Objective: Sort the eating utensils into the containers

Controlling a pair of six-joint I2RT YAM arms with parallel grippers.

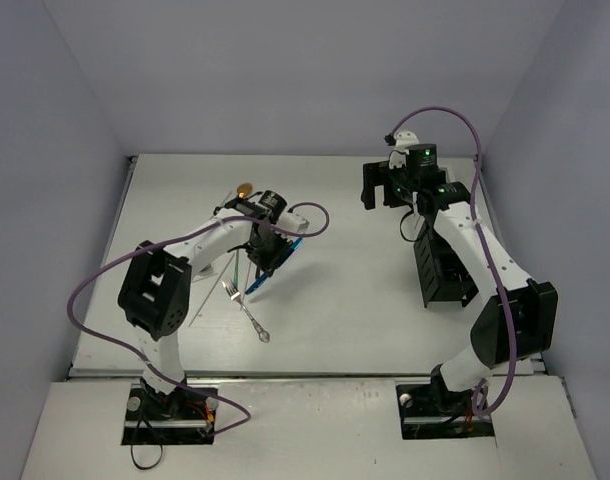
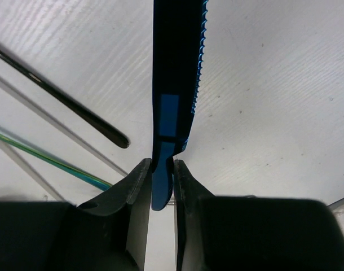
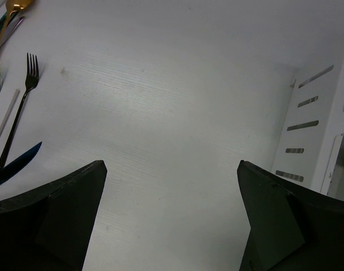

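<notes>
The left gripper (image 2: 162, 168) is nearly closed, pinching partway along the blue knife (image 2: 176, 62), which runs straight ahead. The right gripper (image 3: 171, 166) gapes empty.

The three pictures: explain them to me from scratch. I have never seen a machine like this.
This is a robot with two arms bolted at the near edge of a table. The overhead picture looks down on both: the left arm and the right arm. The other two pictures come from small cameras on the wrists, each looking past its own claw. The left claw is shut partway along a blue knife. The right claw is wide open and holds nothing. Loose cutlery lies on the table, including a dark fork and a gold spoon. A black box sits by the right arm, and a white slotted box shows in the right wrist picture.
</notes>
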